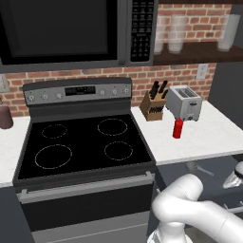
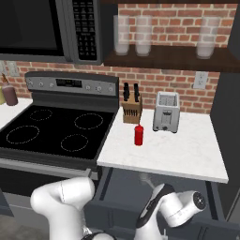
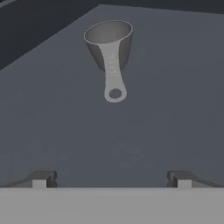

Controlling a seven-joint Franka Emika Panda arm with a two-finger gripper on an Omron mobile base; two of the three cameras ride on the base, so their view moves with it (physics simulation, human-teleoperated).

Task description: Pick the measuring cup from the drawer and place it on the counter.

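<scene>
Inside, round grey metal measuring cup [image 3: 108, 43]; flat smooth drawer [image 3: 52, 122] floor

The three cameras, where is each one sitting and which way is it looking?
Left base view: behind the arm's left, looking down at the stove and counter; white arm at lower right.
Right base view: behind its right, same stove, counter and red bottle; arm at lower left.
Hand view: on the hand, looking into the drawer at the measuring cup; open gripper at bottom.
Both base views share the toaster.
</scene>
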